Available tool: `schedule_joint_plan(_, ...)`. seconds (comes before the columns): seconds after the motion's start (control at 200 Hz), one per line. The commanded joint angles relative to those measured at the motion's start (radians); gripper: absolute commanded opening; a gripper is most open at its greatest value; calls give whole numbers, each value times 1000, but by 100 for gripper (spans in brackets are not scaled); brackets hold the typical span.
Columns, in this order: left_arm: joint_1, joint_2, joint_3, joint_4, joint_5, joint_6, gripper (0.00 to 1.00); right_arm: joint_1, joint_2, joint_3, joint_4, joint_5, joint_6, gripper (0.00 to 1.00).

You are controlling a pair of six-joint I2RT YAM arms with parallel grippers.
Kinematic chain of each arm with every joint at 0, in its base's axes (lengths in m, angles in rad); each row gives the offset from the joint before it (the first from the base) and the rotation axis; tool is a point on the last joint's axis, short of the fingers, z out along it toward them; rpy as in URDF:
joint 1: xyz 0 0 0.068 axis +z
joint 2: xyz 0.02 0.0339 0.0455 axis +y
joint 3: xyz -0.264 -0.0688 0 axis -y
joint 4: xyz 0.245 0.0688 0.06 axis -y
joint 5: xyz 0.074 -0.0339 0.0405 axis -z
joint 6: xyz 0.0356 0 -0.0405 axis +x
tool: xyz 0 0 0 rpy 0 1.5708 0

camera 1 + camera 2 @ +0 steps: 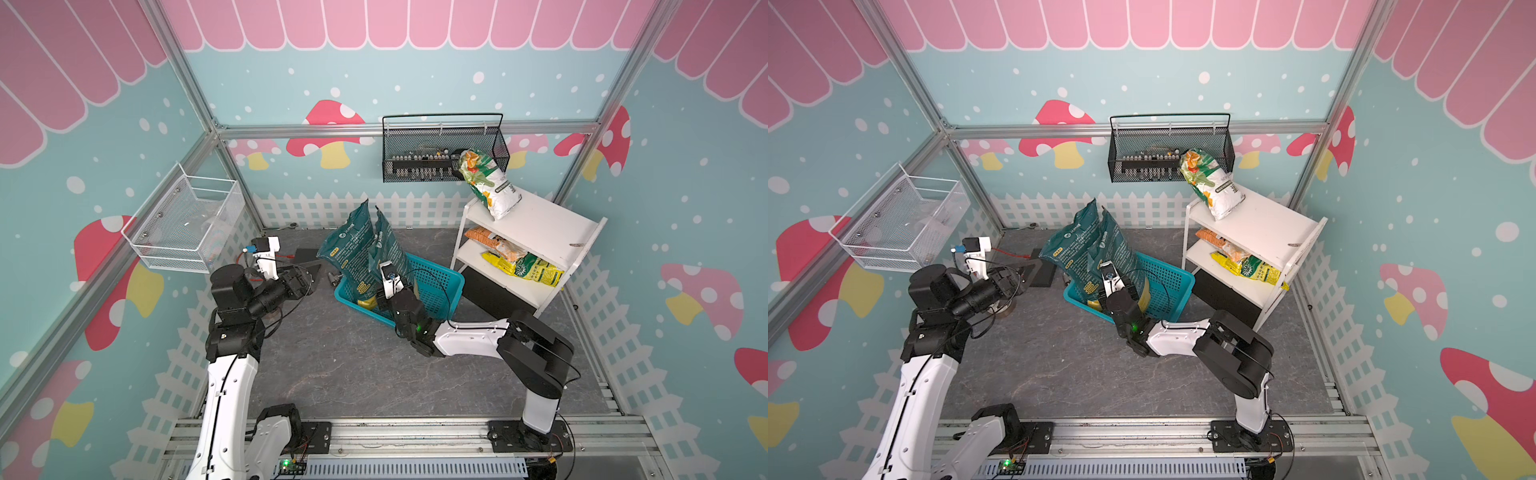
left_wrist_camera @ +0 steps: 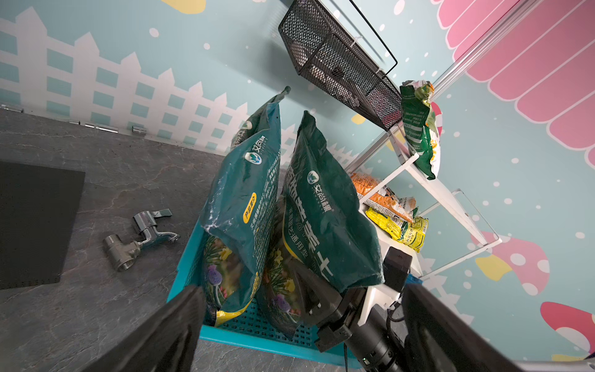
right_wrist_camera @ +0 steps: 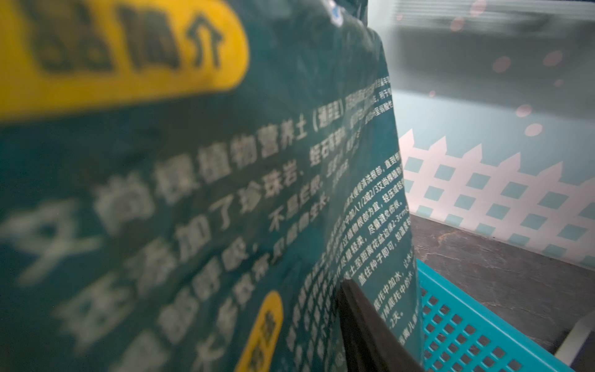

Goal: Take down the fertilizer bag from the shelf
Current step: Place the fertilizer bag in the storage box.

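Note:
The white shelf [image 1: 540, 224] stands at the back right. A white fertilizer bag [image 1: 494, 189] with orange and green print leans on its top board. An orange bag [image 1: 492, 245] and a yellow-green bag [image 1: 538, 271] lie on the middle board. Two dark green bags [image 1: 353, 253] [image 2: 325, 206] stand in a teal basket [image 1: 446, 291]. My right gripper [image 1: 380, 301] is above that basket against the nearer green bag [image 3: 225, 193]. Only one of its fingers [image 3: 370, 328] shows, well off the middle. My left gripper [image 2: 304, 290] is wide open and holds nothing, left of the basket.
A black wire basket [image 1: 440, 149] hangs on the back wall, just above the shelf's top bag. On the left wall is a white mesh basket [image 1: 187, 224]. A metal tap fitting [image 2: 138, 238] and a black mat [image 2: 35, 222] lie on the grey floor, left of the teal basket.

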Motion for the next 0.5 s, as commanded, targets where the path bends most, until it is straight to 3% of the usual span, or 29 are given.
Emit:
schedule_joint_plan(0.0, -6, -3, 28, 10, 8, 17, 99, -2, 29, 22, 57, -129, -18, 69)
schedule_joint_plan(0.12, -4, -5, 27, 10, 8, 18, 99, -3, 37, 69, 11, -208, 14, 90)
schedule_joint_plan(0.22, -4, -6, 27, 10, 5, 20, 99, -4, 87, 121, -37, -278, 38, 97)
schedule_joint_plan(0.495, -8, -8, 27, 10, 5, 21, 99, -5, 140, 224, -150, -306, 109, 99)
